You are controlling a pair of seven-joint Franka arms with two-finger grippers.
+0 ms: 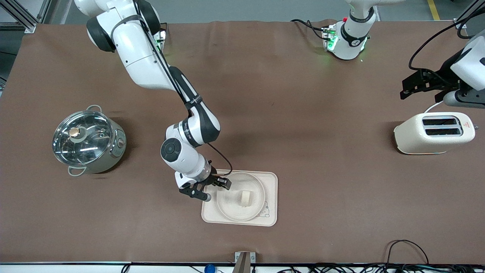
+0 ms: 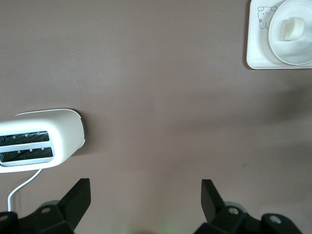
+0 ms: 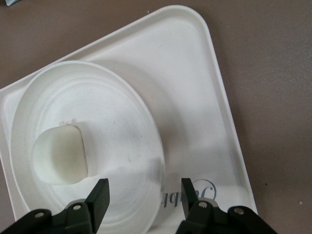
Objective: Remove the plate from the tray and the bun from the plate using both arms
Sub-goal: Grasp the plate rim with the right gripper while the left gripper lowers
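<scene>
One bun [image 1: 245,198] sat on the plate [image 1: 227,210] in the tray [image 1: 271,197] as I watched the right gripper [image 1: 216,189] straddle its rim, half open, holding nothing, while the left gripper [image 2: 145,195] waited wide open by the toaster [image 1: 434,132].

Not much to read here; the tray [image 3: 204,97] has cursive lettering by the plate's rim, half hidden, unreadable; the toaster [image 1: 434,132] carries a tiny red warning sticker.

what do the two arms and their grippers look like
Both arms are glossy white with rounded segments and black joint bands. A thin black cable runs along the right arm. The right gripper and left gripper are black, with two flat angular fingers each.
</scene>
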